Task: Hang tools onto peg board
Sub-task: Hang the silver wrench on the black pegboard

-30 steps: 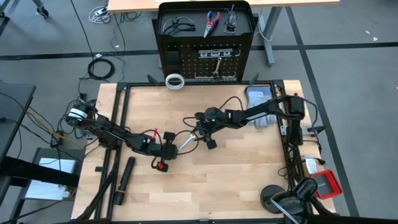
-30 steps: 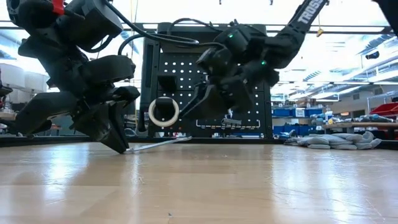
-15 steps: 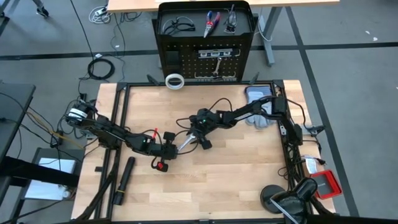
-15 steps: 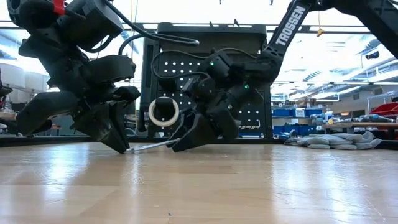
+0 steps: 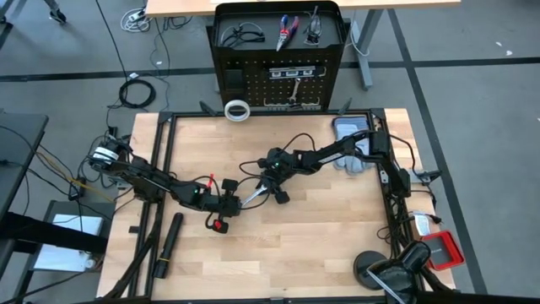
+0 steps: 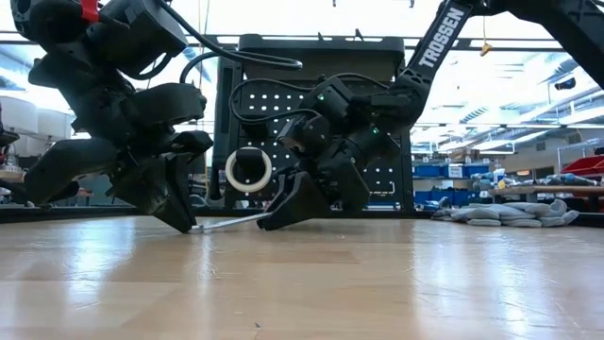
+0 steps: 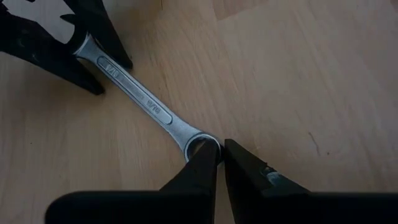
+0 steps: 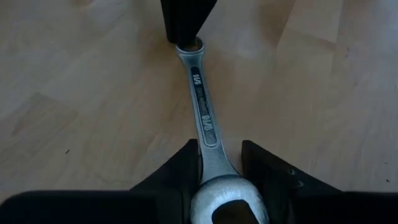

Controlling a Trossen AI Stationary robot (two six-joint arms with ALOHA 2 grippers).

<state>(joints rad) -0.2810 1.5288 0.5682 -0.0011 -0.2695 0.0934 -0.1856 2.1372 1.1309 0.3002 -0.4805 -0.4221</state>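
A silver wrench lies mid-table between my two grippers, its ring end low and its open end raised. My left gripper is shut on the ring end, and my right gripper is shut on the open end. The black peg board stands upright past the table's far edge. Its top shelf holds red-and-blue pliers and two black-framed glasses. A second wrench hangs on its face. A white tape ring hangs at its foot. My left gripper pinches the wrench's ring end between its two fingertips, slanting down from the table's left. The fingers lie roughly along the wrench. That end sits at the tabletop. My right gripper has the wrench's open-end head between its two fingers, one finger on each side. It comes slanting down from the table's right, along the wrench. This end is raised off the wood.
A long black cylinder lies on the table's near-left part. A grey cloth bundle sits at the far right. Cables trail over the table's left edge. Bare wood stretches along the near and right parts of the table.
My right gripper has come down and toward my left gripper, onto the wrench's raised open end, and its fingers have closed in around that end. The wrench has kept its place and slant.
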